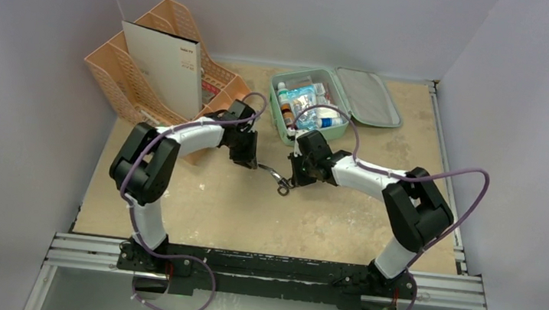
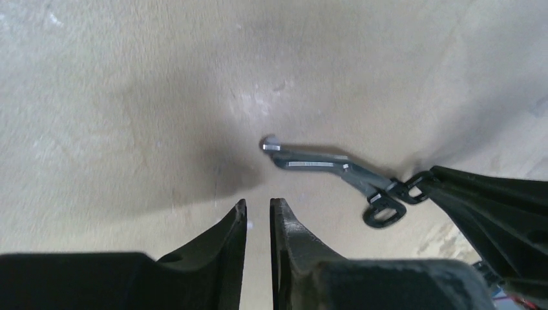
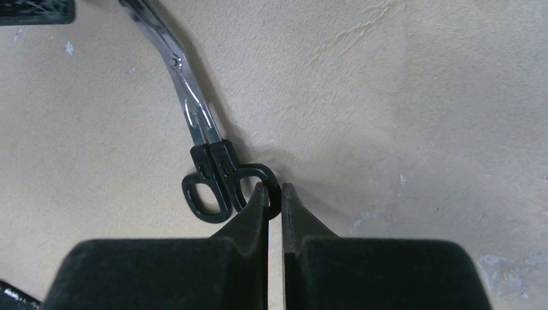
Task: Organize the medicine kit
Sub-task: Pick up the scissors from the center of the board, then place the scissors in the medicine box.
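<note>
Surroundings: I'm looking at a scuffed beige tabletop [image 1: 249, 222] boxed in by plain white walls [image 1: 294, 11]. A metal rail [image 1: 267, 266] runs along the near edge, where both arms are bolted.
Far left corner: a peach organizer [image 1: 133, 78] stands here, with a white folder [image 1: 166, 59] upright in its slots.
Left arm: the left arm [image 1: 189, 134] reaches from the near left toward the middle of the tabletop, its wrist just in front of the organizer.
Left jaws: narrow, with only a slit between the fingertips [image 2: 236, 223] and nothing in it. They hang over bare tabletop, aimed at the blade end of the scissors but apart from it.
Scissors: the scissors [image 3: 207, 165] lie in the middle of the tabletop, between my two wrists. The closed metal blades point toward the left arm and the black handle rings toward the right.
Right jaws: all but closed, the tips pinching the rim of the larger handle ring. The smaller ring sits free just beside them.
Right arm: the right arm [image 1: 365, 176] comes in from the near right.
Medicine kit: the medicine kit [image 1: 272, 102] is a mint-green case at the far edge, about midway along it and just beyond the right wrist. It is open and packed with bottles and packets [image 1: 304, 97].
Lid: the grey-lined lid [image 1: 368, 97] lies open flat on the case's right, toward the far right corner.
</note>
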You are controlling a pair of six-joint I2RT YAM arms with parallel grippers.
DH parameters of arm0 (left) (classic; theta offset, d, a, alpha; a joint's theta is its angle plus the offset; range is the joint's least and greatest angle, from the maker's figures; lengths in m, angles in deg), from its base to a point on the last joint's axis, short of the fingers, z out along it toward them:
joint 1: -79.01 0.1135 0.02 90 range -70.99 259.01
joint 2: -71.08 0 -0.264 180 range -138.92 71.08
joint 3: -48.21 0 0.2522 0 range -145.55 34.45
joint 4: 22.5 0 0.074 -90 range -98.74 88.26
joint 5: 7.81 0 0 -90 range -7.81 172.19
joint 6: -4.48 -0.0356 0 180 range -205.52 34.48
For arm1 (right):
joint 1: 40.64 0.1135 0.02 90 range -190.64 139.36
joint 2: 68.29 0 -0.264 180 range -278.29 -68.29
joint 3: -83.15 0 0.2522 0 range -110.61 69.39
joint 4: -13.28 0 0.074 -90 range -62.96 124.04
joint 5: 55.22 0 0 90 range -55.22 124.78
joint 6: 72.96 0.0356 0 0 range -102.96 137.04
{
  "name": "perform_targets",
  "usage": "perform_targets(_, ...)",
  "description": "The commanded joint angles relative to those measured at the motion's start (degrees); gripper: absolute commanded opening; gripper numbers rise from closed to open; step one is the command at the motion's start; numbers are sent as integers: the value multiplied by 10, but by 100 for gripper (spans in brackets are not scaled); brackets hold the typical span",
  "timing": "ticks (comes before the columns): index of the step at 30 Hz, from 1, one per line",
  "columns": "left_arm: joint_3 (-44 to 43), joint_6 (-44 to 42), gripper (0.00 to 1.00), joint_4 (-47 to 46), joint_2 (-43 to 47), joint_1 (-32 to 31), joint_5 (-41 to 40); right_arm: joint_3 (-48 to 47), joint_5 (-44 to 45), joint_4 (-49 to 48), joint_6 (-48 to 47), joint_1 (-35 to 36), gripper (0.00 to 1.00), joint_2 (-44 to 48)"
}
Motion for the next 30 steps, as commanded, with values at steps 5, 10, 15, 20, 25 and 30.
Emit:
perform_targets(5,-59,-48,38,81,136,0,10,11,-27,28,11,-3,0,101)
perform_targets(10,-51,-54,61,91,193,1,50,-2,-50,44,16,-9,0,136)
perform_targets(15,-61,-71,74,127,253,1,74,-32,-45,63,23,-22,0,154)
perform_targets(20,-69,-81,79,126,302,1,149,-79,-51,69,13,-76,0,134)
perform_targets(25,-61,-131,80,162,325,1,151,-153,-54,82,11,-129,0,104)
perform_targets(30,-13,-181,81,172,344,1,122,-239,-42,89,15,-174,0,42)
